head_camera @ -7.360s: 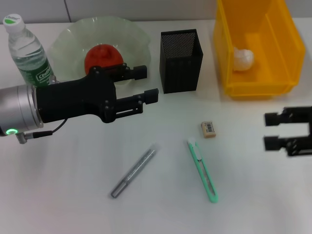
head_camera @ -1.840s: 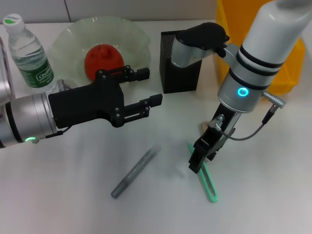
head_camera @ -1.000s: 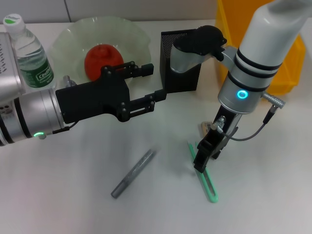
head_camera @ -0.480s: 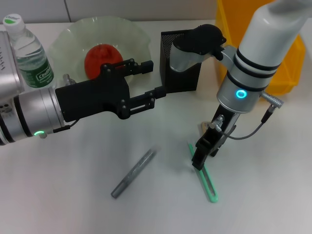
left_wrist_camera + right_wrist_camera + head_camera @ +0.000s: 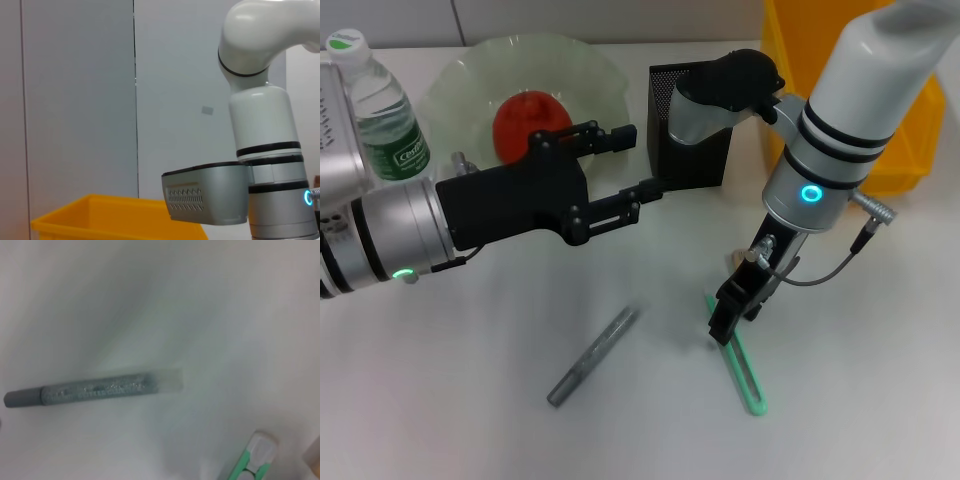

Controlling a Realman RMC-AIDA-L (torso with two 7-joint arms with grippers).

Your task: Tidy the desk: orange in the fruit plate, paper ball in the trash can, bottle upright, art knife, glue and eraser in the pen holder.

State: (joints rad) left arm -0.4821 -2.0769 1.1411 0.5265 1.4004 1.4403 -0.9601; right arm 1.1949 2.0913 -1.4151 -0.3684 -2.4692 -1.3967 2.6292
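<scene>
Tabletop [image 5: 880, 400]: white, carrying all items listed below; places are given from the pen holder.

Pen holder [image 5: 692, 140]: black mesh box, upright at the far middle, partly hidden by your right arm.

Fruit plate [image 5: 470, 80]: pale-green glass bowl, left of the pen holder. The orange [image 5: 528, 118] lay inside it.

Bottle [image 5: 382, 115]: stood upright, left of the fruit plate at the far left, cap up.

Trash can [image 5: 910, 140]: yellow bin, right of the pen holder, mostly covered by your right arm. Its rim also appeared in the left wrist view [image 5: 115, 220]. You could not see the paper ball.

Glue [image 5: 592, 356]: grey stick, lying flat well in front of the pen holder, slanted. In the right wrist view it lay on bare tabletop [image 5: 95, 390].

Art knife [image 5: 745, 375]: mint-green, lying flat in front of the pen holder, to the right of the glue. Its tip showed at the edge of the right wrist view [image 5: 252, 460].

Eraser [image 5: 738, 262]: a small beige sliver, between the pen holder and the art knife, mostly hidden behind your right tool.

Right tool [image 5: 728, 322]: pointed down at the far end of the art knife; its fingers were apart.

Left tool [image 5: 632, 162]: held level above the tabletop, just left of the pen holder, fingers spread apart with nothing between them.
</scene>
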